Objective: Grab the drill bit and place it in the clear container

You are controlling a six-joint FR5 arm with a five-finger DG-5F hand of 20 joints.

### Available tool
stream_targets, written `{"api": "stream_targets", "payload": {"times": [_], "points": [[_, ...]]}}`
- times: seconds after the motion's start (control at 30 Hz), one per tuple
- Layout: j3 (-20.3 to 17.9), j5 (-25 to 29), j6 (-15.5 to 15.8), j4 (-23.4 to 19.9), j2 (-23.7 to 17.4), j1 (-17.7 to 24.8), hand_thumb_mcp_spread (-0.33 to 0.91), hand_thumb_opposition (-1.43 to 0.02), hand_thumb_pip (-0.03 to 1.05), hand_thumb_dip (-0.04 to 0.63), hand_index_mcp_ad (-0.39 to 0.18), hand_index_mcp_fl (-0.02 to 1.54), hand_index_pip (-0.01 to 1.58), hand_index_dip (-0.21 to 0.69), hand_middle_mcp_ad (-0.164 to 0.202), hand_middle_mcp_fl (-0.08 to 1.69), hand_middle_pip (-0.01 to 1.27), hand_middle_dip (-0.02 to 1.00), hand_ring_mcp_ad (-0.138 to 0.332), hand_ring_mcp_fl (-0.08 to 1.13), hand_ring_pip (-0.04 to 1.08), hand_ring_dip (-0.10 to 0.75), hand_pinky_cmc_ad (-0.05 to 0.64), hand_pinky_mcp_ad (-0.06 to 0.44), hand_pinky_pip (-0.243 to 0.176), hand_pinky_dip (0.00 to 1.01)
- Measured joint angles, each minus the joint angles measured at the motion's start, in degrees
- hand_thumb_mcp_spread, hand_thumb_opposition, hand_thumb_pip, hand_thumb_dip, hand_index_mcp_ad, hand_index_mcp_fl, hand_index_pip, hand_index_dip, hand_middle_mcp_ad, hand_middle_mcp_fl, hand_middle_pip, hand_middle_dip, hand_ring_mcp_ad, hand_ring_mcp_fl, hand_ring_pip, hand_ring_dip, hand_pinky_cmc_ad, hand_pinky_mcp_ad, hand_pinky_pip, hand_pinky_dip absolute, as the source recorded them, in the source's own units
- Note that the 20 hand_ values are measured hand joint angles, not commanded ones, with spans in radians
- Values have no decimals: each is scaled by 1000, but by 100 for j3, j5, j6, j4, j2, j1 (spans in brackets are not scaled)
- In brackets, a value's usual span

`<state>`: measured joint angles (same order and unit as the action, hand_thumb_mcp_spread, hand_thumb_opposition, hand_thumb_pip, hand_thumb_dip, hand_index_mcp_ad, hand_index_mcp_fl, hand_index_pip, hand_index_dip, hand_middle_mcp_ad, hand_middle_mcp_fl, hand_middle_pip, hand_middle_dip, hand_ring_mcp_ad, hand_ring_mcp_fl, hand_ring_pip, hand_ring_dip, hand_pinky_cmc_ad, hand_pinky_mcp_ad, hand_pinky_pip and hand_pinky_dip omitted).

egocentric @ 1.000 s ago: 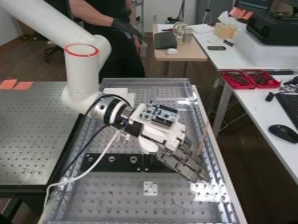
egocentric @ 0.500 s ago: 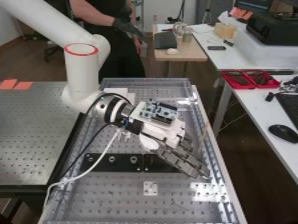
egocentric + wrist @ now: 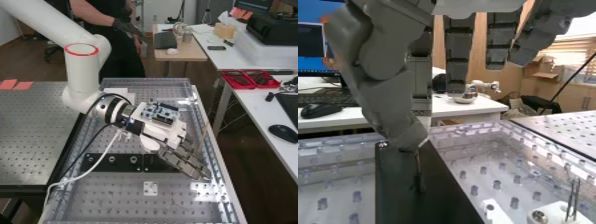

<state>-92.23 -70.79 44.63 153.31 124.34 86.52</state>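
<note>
The hand [image 3: 183,161] is closed in a pinch: in the wrist view its thumb [image 3: 368,75] and a fingertip come together round the top of a slim shaft, apparently the drill bit [image 3: 418,162], while the other fingers hang fairly straight. The bit points downward from that grip, against the dark backdrop of a long black bar [image 3: 114,162]; whether its lower end touches the bar, I can't tell. In the high view the hand slants down over the perforated surface [image 3: 100,200], its fingertips beyond the bar and toward the long side farther from the arm [image 3: 81,75]. Clear plastic walls [image 3: 148,83] run round this area. A circuit board [image 3: 159,113] sits on the back of the hand. A small white plate [image 3: 150,188] lies apart from the bar, and in the wrist view two thin dark rods [image 3: 571,197] stand by a white block [image 3: 551,214].
</note>
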Motion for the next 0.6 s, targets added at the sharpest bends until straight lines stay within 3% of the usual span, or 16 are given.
{"api": "stream_targets", "payload": {"times": [0.23, 0.33, 0.6], "points": [[-2, 7, -2, -9, 7, 8, 515, -913, 613, 333, -138, 475, 1086, 346, 44, 367, 110, 269, 180, 96, 106, 26, 328, 150, -75, 141], [-8, 22, -1, -33, 7, 8, 518, -911, 606, 330, -138, 555, 1201, 332, 44, 367, 110, 269, 180, 96, 103, 26, 328, 150, -75, 141], [-32, 7, -12, -141, 7, 7, 555, -949, 581, 330, -134, 606, 1243, 328, 40, 380, 110, 269, 176, 99, 106, 26, 330, 150, -75, 141]]}}
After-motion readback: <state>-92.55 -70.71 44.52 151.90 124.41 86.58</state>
